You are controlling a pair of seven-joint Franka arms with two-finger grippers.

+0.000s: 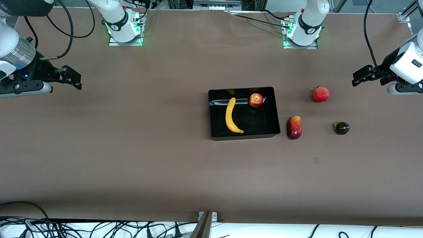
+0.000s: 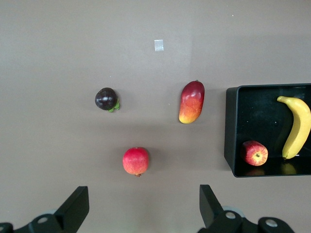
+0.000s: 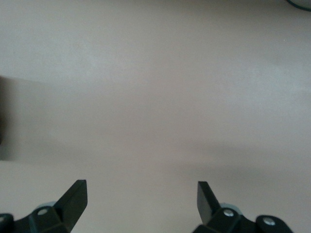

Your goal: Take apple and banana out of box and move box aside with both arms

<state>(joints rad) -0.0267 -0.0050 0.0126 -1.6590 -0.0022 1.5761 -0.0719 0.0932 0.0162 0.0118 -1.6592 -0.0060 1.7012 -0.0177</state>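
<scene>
Front view: mango, pomegranate, mangosteen beside box.

Banana and apple in the black box

The yellow banana lies flat on the floor of the glossy shallow box. The red, yellow-patched apple sits beside its blossom end, seemingly close to a wall.
</scene>
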